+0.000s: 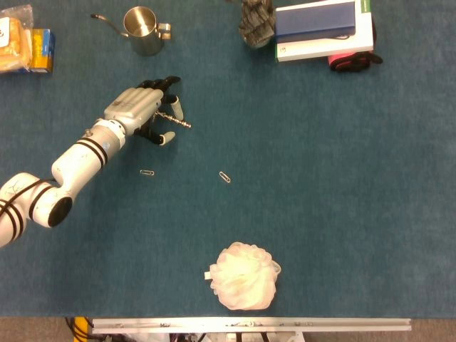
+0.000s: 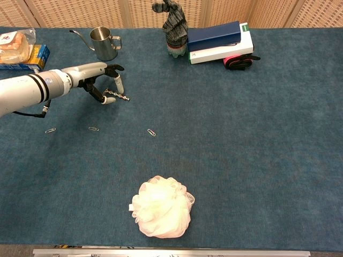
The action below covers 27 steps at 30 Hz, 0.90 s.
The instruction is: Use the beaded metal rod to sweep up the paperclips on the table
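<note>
The left hand (image 1: 142, 110) reaches over the blue table (image 1: 342, 185) and holds its thumb and fingers open around the beaded rod (image 1: 177, 120), near one end; the free end sticks out to the right of the fingers (image 2: 119, 81), on the cloth. The chest view shows three paperclips (image 2: 151, 132) lying flat in a loose row, nearer the front edge than the hand and apart from the rod; the head view shows two of them. A metal pitcher (image 1: 144, 30) stands behind the hand, and a white bath pouf (image 1: 246, 275) sits near the front edge. The right hand appears in neither view.
</note>
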Each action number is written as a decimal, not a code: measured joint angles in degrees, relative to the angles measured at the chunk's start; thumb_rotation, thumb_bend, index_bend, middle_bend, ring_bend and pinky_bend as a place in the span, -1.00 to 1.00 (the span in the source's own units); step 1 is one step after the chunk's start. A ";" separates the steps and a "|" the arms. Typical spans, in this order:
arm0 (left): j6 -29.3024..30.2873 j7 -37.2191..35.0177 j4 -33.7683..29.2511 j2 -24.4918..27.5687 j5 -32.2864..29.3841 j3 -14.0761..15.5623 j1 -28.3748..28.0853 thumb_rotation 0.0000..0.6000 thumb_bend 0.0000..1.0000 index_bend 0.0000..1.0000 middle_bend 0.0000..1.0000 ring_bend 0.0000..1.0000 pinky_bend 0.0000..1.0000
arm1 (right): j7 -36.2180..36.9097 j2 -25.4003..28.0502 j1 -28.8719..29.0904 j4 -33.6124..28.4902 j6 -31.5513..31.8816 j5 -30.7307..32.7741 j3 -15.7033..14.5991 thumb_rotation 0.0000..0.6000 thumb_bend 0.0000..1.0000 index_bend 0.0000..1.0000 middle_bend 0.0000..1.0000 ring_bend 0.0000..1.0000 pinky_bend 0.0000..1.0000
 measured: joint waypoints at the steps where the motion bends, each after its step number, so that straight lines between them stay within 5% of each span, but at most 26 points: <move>1: 0.03 0.08 0.57 -0.39 -0.02 0.07 -0.05 1.00 -0.36 -0.22 -1.00 -1.00 -1.00 | 0.04 -0.02 -0.01 0.05 0.00 0.00 -0.02 1.00 -1.00 -0.74 -0.92 -1.00 -0.88; 27: 1.81 5.66 5.99 -5.48 -2.71 0.25 -0.61 1.00 -0.36 -0.16 -1.00 -1.00 -1.00 | 0.85 -1.32 0.66 1.56 -1.48 -0.05 -0.55 1.00 -1.00 -0.74 -0.92 -1.00 -0.88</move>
